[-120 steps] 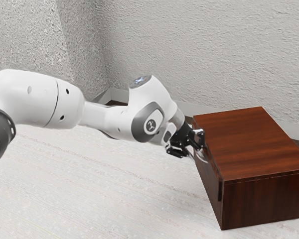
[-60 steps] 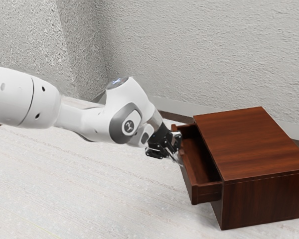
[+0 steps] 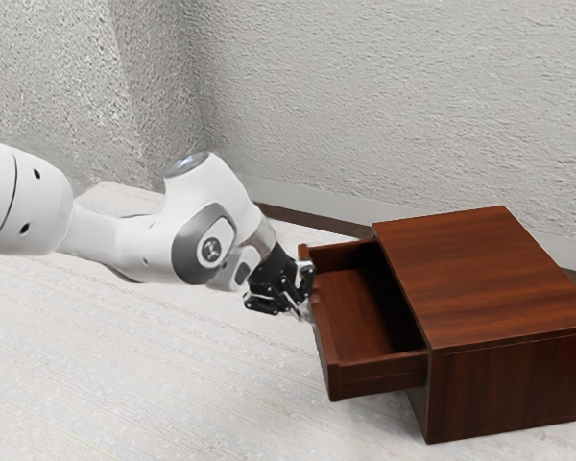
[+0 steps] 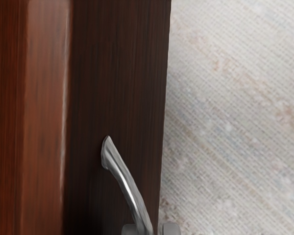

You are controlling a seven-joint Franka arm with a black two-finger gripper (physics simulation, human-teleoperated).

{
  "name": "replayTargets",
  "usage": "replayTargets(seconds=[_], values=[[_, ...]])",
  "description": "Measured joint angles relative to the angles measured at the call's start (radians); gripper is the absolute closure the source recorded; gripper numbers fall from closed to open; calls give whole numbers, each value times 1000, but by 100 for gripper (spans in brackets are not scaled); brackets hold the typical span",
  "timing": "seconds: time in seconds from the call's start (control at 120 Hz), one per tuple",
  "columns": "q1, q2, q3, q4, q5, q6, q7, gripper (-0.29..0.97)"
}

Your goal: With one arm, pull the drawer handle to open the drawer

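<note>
A dark red wooden cabinet [image 3: 485,317] stands on the table at the exterior view's right. Its drawer [image 3: 360,327] is slid out toward the exterior view's left, with its inside showing and holding nothing. My black gripper [image 3: 302,298] is at the drawer's front face, shut on the silver handle [image 3: 310,305]. In the wrist view the curved metal handle [image 4: 125,186] runs down the dark drawer front [image 4: 117,98] toward my hand.
The cabinet rests on a pale textured tabletop [image 3: 144,384]. Grey rough walls [image 3: 394,96] meet in a corner behind my arm. A dark baseboard [image 3: 312,219] runs along the far wall.
My arm has drawn back toward the exterior view's left with the handle held. The drawer went from nearly flush with the cabinet to well pulled out.
</note>
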Motion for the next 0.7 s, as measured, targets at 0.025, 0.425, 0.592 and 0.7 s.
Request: replayTargets(seconds=[0.025,0.425,0.592,0.7], values=[[2,-11,0,-10,-2,0,1,77],[31,-127,17,-130,-154,-2,56,76],[33,-175,18,-179,-177,-2,84,77],[14,-185,19,-189,-178,-5,95,71]])
